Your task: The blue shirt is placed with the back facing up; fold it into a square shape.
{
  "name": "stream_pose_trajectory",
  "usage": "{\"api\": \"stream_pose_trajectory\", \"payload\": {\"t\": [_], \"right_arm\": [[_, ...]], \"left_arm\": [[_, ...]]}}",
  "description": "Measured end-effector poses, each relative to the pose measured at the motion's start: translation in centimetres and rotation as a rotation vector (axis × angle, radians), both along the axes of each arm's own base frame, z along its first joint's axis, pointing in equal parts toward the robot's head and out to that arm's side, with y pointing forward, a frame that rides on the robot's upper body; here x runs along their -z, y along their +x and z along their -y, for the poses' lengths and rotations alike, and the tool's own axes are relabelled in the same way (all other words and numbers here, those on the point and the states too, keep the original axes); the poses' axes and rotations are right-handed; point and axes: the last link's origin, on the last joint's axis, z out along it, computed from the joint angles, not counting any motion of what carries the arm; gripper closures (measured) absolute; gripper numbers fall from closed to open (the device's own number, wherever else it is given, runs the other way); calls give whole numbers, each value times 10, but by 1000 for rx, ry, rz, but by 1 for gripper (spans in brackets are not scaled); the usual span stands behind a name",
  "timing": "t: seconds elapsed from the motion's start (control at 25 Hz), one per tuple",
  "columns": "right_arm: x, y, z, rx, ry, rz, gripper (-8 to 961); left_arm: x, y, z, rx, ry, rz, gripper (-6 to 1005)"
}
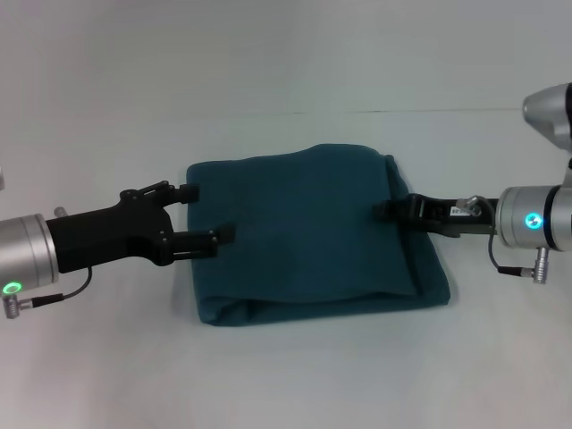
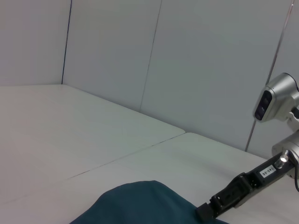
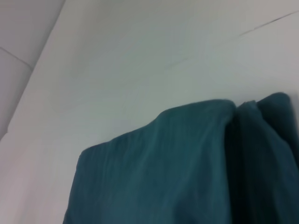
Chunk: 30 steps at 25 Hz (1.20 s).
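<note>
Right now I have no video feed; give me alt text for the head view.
The blue shirt lies folded into a rough square on the white table. The left claw is open at its left edge, and the right claw rests on its right side.

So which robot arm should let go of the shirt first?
Probably the right. The left gripper is already open at the blue shirt's edge, gripping nothing. The right gripper reaches onto the folded cloth from the other side.

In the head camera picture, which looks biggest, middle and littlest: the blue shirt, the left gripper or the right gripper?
1. The blue shirt, by far.
2. The left gripper, open at the shirt's edge.
3. The right gripper, showing least, its tips on the cloth.
</note>
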Motion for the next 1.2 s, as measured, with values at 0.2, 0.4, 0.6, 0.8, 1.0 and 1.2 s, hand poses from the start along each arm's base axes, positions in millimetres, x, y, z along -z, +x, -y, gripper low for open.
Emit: {"api": "stream_pose_trajectory", "payload": {"t": [0.2, 0.4, 0.6, 0.8, 1.0, 1.2], "right_arm": [[6, -4, 0, 0, -15, 2, 491], [16, -8, 0, 15, -22, 7, 390], [21, -11, -1, 18, -14, 14, 360], [27, -15, -3, 14, -5, 23, 361], [28, -17, -4, 9, -1, 27, 395], [29, -18, -5, 5, 2, 30, 428]], "left_arm": [[0, 1, -1, 3, 5, 1, 51], [-1, 1, -3, 5, 11, -6, 51], [-2, 0, -3, 6, 17, -10, 52], [-3, 1, -4, 7, 21, -12, 52], [-4, 1, -5, 9, 22, -12, 52], [-5, 1, -6, 10, 25, -13, 52]]}}
